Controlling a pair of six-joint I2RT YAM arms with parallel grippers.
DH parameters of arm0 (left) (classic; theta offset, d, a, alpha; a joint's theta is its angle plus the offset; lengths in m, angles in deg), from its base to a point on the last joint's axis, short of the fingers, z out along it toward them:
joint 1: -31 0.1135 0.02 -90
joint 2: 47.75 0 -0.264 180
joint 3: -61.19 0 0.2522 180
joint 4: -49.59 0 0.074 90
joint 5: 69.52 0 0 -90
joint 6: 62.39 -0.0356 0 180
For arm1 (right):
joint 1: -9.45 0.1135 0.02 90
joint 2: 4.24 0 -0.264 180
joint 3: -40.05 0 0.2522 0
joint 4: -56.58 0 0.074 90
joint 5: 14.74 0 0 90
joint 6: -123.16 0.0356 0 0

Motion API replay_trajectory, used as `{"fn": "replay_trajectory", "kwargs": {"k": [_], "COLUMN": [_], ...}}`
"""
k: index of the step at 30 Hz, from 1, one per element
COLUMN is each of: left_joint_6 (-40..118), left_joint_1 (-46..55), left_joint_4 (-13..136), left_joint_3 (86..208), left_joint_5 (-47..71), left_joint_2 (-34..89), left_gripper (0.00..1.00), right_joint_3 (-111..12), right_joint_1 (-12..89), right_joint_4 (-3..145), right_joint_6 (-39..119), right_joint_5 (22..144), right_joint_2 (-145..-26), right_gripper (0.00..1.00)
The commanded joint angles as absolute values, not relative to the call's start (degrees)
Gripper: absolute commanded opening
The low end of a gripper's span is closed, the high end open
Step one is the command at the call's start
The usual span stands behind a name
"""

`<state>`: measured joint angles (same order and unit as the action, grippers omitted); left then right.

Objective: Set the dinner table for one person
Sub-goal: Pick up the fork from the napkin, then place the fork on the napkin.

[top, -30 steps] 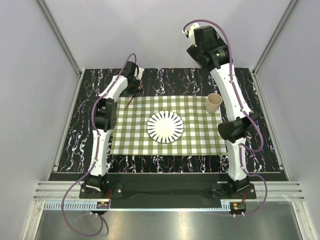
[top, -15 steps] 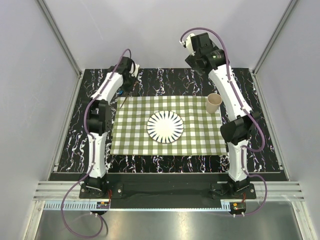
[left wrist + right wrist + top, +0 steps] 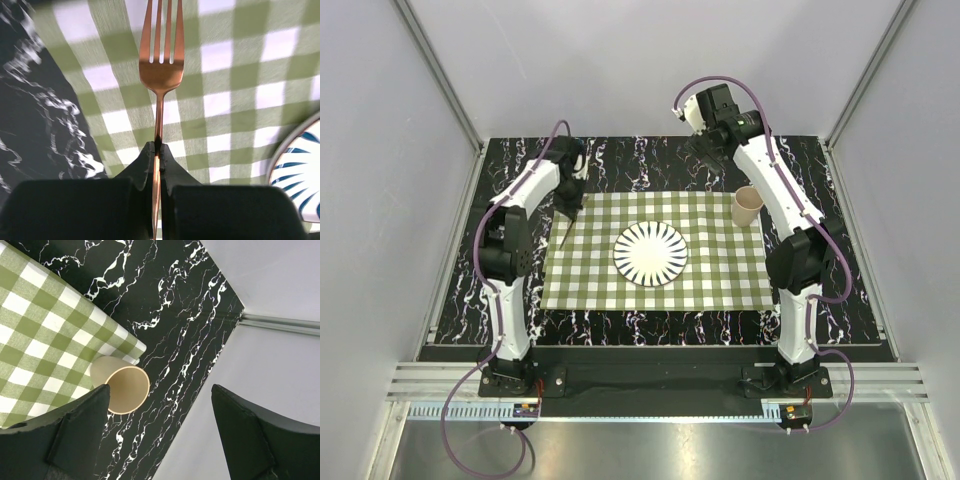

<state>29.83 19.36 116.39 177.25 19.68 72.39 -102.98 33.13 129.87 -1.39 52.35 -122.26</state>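
My left gripper (image 3: 159,150) is shut on the handle of a copper fork (image 3: 160,75), whose tines point away over the left part of the green-and-white checked cloth (image 3: 225,100). From above, that gripper (image 3: 570,198) hangs over the cloth's back left corner with the fork (image 3: 565,228) slanting down. A white plate with dark rays (image 3: 650,253) lies mid-cloth, and its rim (image 3: 300,165) shows at the right of the left wrist view. My right gripper (image 3: 160,390) is open and empty, high above a tan cup (image 3: 122,387). The cup (image 3: 748,205) stands on the cloth's back right corner on the dinner table (image 3: 650,160).
The black veined tabletop (image 3: 175,315) shows around the cloth (image 3: 720,270) on all sides. Grey walls and metal rails (image 3: 280,325) close in the back and sides. The right arm (image 3: 708,150) reaches over the table's back edge.
The left arm has carried the fork nearer and higher, over the cloth's left edge. The right arm has dropped closer to the cup.
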Motion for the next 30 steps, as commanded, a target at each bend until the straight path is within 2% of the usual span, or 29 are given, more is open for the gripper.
{"fn": "replay_trajectory", "kwargs": {"k": [1, 20, 30], "left_joint_6": [33.23, 38.42, 40.00], "left_joint_1": [19.49, 14.66, 13.95], "left_joint_4": [113.63, 108.53, 105.89], "left_joint_3": [172.53, 162.76, 153.80], "left_joint_5": [20.39, 24.87, 25.22], "left_joint_2": [68.53, 62.99, 58.07], "left_gripper": [0.00, 0.00, 0.00], "right_joint_3": [-103.70, -105.37, -105.02], "right_joint_1": [33.27, 33.27, 33.62], "right_joint_4": [127.55, 127.29, 127.29], "right_joint_6": [-1.56, -2.09, -2.44], "right_joint_5": [54.35, 54.17, 54.08], "right_joint_2": [-118.24, -119.12, -117.97], "right_gripper": [0.89, 0.89, 0.89]}}
